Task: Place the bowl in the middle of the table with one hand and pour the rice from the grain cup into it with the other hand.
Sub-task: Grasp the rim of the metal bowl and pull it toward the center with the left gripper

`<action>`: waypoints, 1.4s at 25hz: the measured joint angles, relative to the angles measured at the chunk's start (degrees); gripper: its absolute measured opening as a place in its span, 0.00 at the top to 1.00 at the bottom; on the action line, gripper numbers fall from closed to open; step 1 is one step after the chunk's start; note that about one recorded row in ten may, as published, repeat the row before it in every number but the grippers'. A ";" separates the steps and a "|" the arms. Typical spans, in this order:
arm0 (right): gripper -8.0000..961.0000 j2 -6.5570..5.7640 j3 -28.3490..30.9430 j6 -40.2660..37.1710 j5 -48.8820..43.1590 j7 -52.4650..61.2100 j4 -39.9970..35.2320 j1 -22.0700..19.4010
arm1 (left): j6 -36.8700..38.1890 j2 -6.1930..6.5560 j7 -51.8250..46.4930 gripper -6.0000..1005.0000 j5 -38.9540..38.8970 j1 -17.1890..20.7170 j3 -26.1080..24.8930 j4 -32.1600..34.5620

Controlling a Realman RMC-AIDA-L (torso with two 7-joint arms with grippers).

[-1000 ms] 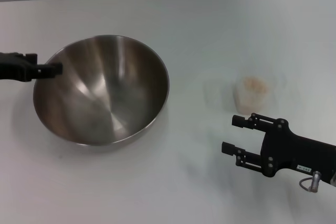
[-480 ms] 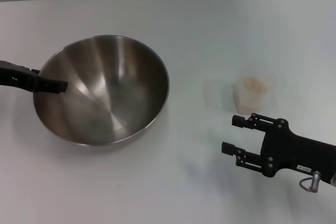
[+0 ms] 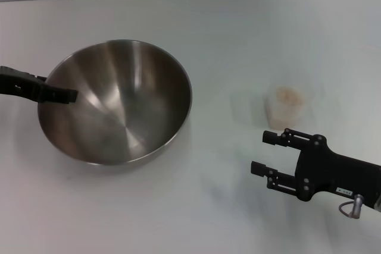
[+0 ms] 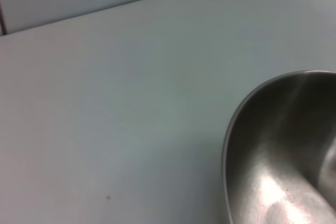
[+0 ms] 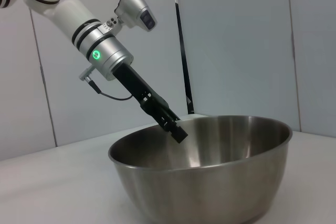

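Resting on white table (image 3: 238, 28): bowl (image 3: 119, 102); R fingers (image 3: 271, 153) spread, empty; L fingers' state unclear.

Head camera high, facing forward and down over the worktop (image 3: 238, 28), left wrist camera close above the bowl (image 4: 283, 150) rim, right wrist camera low, side-on, bowl shared by all views

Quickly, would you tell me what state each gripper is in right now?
Left gripper: at the bowl rim; grip cannot be told.
Right gripper: open, empty, near the grain cup.
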 joint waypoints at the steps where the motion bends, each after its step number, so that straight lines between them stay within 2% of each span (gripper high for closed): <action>1: 0.31 0.00 0.00 0.00 0.00 0.00 0.00 0.00 | 0.00 0.00 0.00 0.34 0.00 0.00 0.00 0.00; 13: 0.31 0.00 0.09 0.01 0.24 -0.09 0.09 0.28 | -0.41 0.08 -0.08 0.35 0.60 -0.74 0.06 0.09; 16: 0.31 0.00 0.09 0.01 0.51 -0.09 0.16 0.32 | -0.38 0.09 -0.33 0.55 1.61 -1.03 0.56 -0.02; 21: 0.31 0.00 0.09 0.01 0.56 -0.09 0.20 0.28 | -0.48 0.10 -0.83 0.75 2.68 -1.81 0.80 -0.65; 27: 0.31 0.00 0.09 0.01 0.68 -0.09 0.19 0.22 | -0.21 0.07 -1.53 0.91 2.35 -2.19 0.72 -0.13; 35: 0.31 0.00 0.09 0.01 0.71 -0.08 0.26 0.23 | 1.57 0.29 -1.60 0.96 2.09 -3.35 0.06 0.02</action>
